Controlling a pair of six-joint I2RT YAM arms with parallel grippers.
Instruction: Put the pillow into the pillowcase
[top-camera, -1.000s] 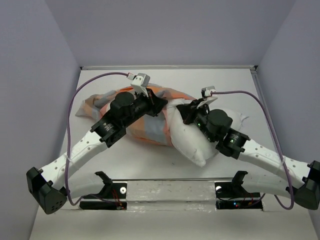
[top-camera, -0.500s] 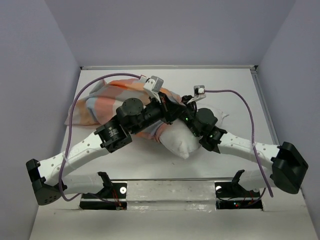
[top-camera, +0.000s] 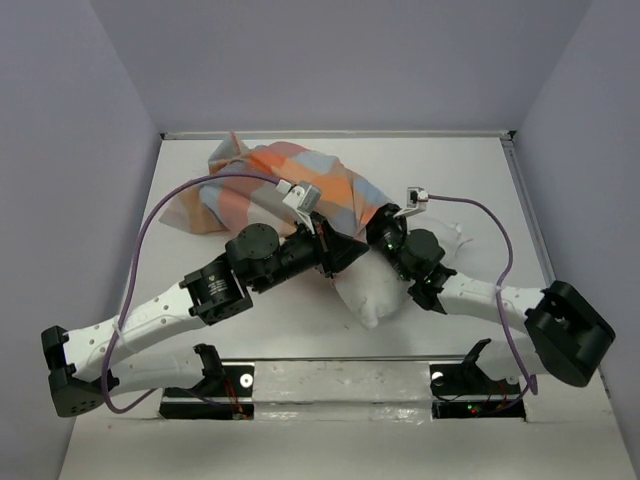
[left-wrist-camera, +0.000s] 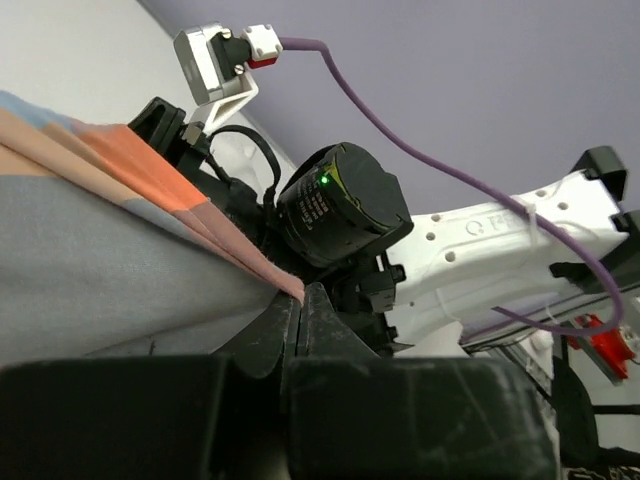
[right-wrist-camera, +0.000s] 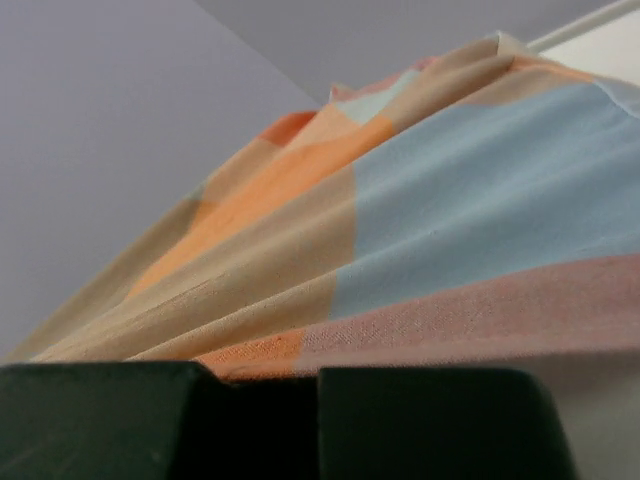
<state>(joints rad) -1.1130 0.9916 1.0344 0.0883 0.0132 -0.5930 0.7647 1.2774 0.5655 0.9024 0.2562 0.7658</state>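
Both arms have swung inward, hauling the pillowcase (top-camera: 285, 185) from 9 o'clock up toward 11 o'clock on the worktop (top-camera: 470, 190). Its mouth end is now drawn over the far end of the pillow (top-camera: 372, 295), which has slid to centre, with its near corner bare at 5 o'clock of the fabric. By my reading, stuffing is partly done.

Left arm (top-camera: 200, 295) reaches toward 1 o'clock, left jaws clenched on a hem corner of the pillowcase. Right arm (top-camera: 480, 295) reaches toward 10 o'clock, right jaws clenched, with checked fabric stretching away from them, apparently pinched.

Plain lavender walls (top-camera: 340, 60) enclose a white table (top-camera: 480, 170).
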